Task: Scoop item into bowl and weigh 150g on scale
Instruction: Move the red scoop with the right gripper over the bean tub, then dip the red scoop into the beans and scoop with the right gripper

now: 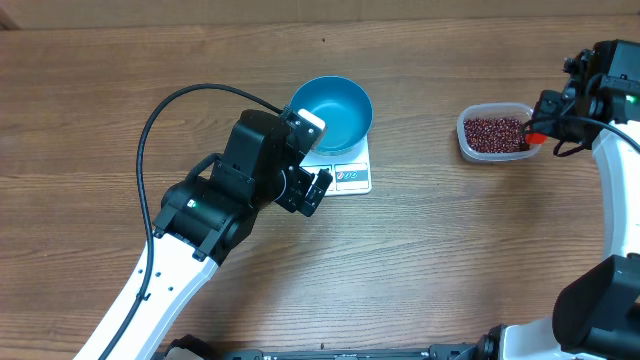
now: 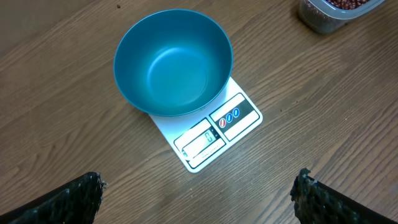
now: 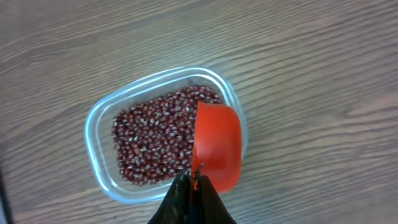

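The blue bowl (image 1: 335, 108) (image 2: 174, 62) stands empty on the white scale (image 1: 352, 180) (image 2: 219, 134). My left gripper (image 1: 315, 158) (image 2: 199, 183) hovers just in front of the scale, open wide with nothing between its fingers. At the right, dark red-brown beans (image 1: 495, 132) (image 3: 152, 140) fill a clear plastic container (image 1: 468, 145) (image 3: 99, 130). My right gripper (image 3: 191, 177) is shut on the handle of a red scoop (image 1: 537, 138) (image 3: 217, 146). The scoop is tipped on its edge above the right side of the container, clear of the beans.
Wooden table all round. The left arm's black cable (image 1: 160, 110) loops over the table left of the bowl. The right arm's white forearm reaches along the right edge.
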`<state>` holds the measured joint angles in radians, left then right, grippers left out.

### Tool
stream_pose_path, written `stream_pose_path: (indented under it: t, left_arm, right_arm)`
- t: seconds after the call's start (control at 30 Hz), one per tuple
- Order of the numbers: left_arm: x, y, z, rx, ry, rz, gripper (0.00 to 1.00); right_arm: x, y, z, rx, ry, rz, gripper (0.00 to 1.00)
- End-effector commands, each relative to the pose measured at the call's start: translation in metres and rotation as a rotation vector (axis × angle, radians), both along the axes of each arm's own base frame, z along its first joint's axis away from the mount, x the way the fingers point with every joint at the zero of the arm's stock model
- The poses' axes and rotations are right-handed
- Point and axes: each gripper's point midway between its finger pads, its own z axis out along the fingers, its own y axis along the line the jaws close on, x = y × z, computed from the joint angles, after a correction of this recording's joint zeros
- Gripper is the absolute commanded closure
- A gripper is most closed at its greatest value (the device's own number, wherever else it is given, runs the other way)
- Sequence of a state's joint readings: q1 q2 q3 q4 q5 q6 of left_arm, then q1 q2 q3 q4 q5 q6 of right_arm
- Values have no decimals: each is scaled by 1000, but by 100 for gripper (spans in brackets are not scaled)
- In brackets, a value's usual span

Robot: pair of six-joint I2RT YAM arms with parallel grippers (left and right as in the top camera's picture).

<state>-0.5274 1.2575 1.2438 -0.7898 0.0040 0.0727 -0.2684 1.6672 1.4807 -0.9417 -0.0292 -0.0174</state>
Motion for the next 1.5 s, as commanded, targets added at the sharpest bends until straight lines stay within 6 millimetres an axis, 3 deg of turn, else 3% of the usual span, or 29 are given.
stream_pose_path:
  t: [0.0,0.37,0.53,0.97,1.17,1.47]
  left_arm:
    - [-1,0,-2,-13,12,11,1]
    - [0,0,-2,-13,12,11,1]
    - [-1,0,-2,-13,12,11,0]
    - [-1,0,-2,-13,12,11,0]
    - [-1,0,-2,-13,12,11,0]
    - [-1,0,-2,-13,12,11,1]
  right_arm:
    - [8,2,13,3,-48,29,96]
    - [12,2,15,-8,-60,47,96]
    - [14,14,11,-1,-55,77,96]
    - [18,10,-22,-38,38,61,96]
    - [18,11,-47,-22,101,63,96]
    - [15,13,-52,-10,118,68,96]
